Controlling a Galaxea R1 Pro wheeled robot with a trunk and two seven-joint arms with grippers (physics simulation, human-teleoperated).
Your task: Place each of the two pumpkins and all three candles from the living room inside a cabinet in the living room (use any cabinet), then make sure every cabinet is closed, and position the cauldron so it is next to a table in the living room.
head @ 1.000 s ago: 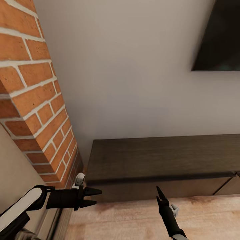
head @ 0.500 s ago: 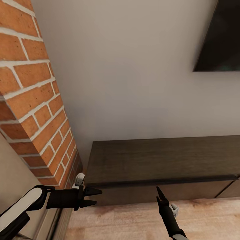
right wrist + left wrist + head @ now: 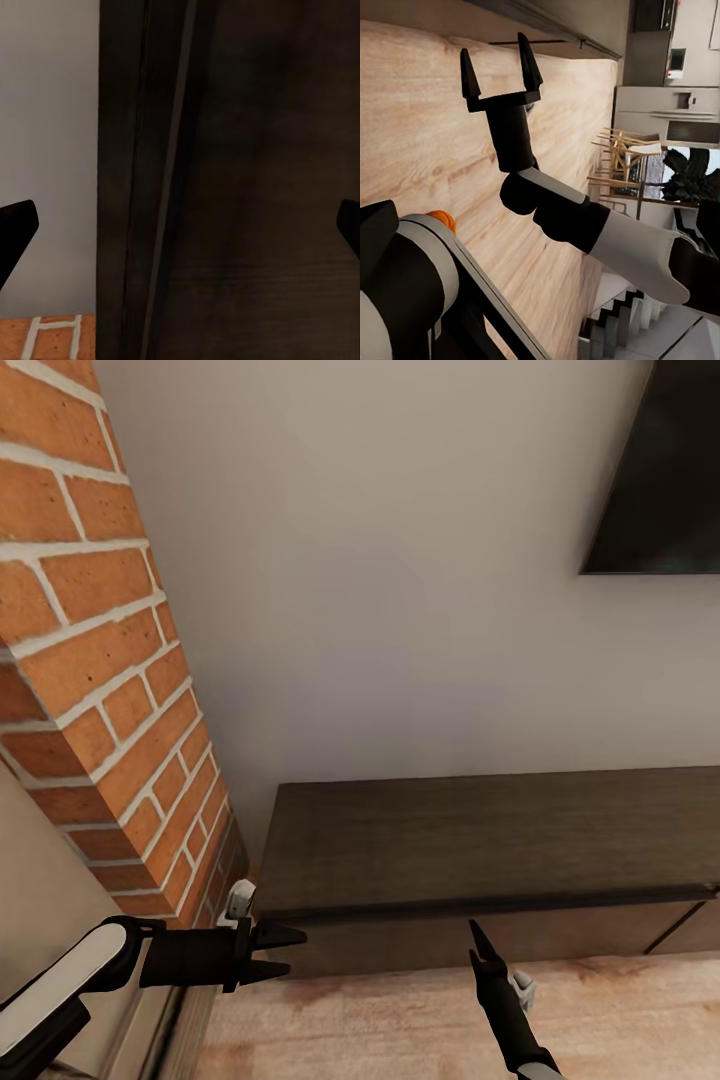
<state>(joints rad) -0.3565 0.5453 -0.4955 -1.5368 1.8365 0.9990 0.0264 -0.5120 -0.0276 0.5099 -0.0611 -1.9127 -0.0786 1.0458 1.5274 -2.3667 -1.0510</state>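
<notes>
With both claws spread wide and empty, the right gripper [image 3: 472,938] should reach squarely for the shut front of the cabinet [image 3: 480,840] just ahead, while the left gripper [image 3: 295,950] hangs clear beside the brick column [image 3: 100,660].

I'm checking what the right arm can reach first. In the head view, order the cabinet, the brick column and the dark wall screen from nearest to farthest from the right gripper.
1. The cabinet, directly ahead of the right gripper.
2. The brick column, off to its left, past the left gripper.
3. The dark wall screen, high on the wall above and to the right.
</notes>
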